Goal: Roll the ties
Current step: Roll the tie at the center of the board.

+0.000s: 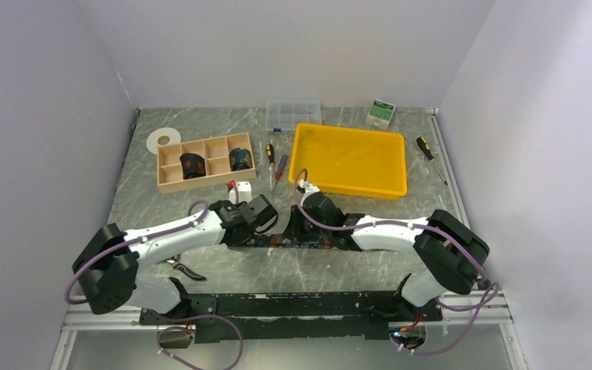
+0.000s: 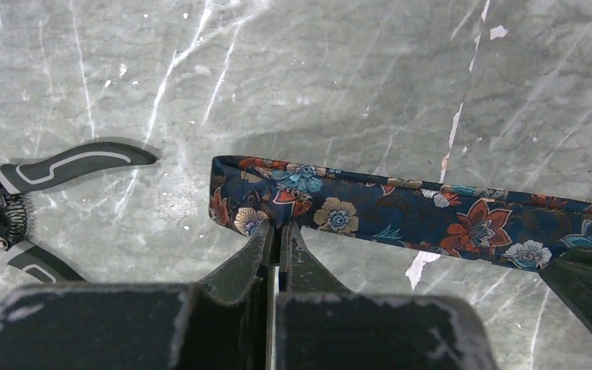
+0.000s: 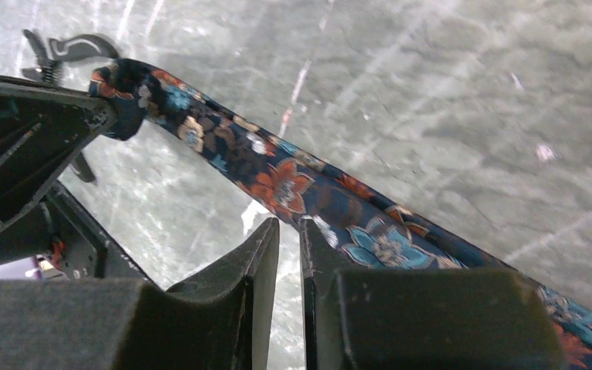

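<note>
Far left, the pliers lie near the tie's end, not touching it; next, the left gripper has its fingers pressed together on the lower edge of the tie, close to that end; the strip stretches on across the table to the right gripper, fingers almost together at the fabric's edge; whether they've caught cloth, I can't tell. The danger, I'd say: that thin edge pinch slipping as the roll starts, or the coil winding skewed if the right side goes slack.
</note>
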Action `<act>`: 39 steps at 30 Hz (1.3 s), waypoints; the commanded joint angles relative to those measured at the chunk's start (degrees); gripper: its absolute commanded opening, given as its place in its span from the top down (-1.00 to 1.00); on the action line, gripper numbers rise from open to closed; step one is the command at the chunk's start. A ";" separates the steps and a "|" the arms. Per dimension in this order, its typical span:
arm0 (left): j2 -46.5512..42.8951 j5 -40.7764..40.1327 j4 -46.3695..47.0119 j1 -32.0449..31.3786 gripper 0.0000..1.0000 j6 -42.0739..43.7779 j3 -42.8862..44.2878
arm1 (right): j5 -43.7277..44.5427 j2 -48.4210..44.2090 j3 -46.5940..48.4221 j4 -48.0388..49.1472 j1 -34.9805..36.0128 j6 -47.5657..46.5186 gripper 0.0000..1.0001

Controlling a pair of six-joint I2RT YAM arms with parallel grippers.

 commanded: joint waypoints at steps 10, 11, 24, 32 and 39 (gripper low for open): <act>9.63 -0.10 5.34 -5.17 0.94 0.60 4.52 | 3.41 -5.06 -4.75 -0.59 -1.36 -0.30 0.60; 10.19 -0.04 5.66 -5.22 0.94 0.69 4.64 | 3.43 -5.18 -4.86 -0.61 -1.36 -0.23 0.60; 12.02 4.08 9.97 -5.30 0.60 4.80 4.93 | 3.60 -5.50 -5.25 -0.75 -1.31 0.69 0.60; 8.39 5.76 9.78 -5.29 0.14 4.82 4.50 | 4.04 -5.66 -4.60 -1.65 -1.27 0.40 0.60; 2.77 6.26 7.96 -5.28 -0.07 3.93 3.97 | 2.65 -4.98 -3.52 -1.42 -1.27 0.10 0.56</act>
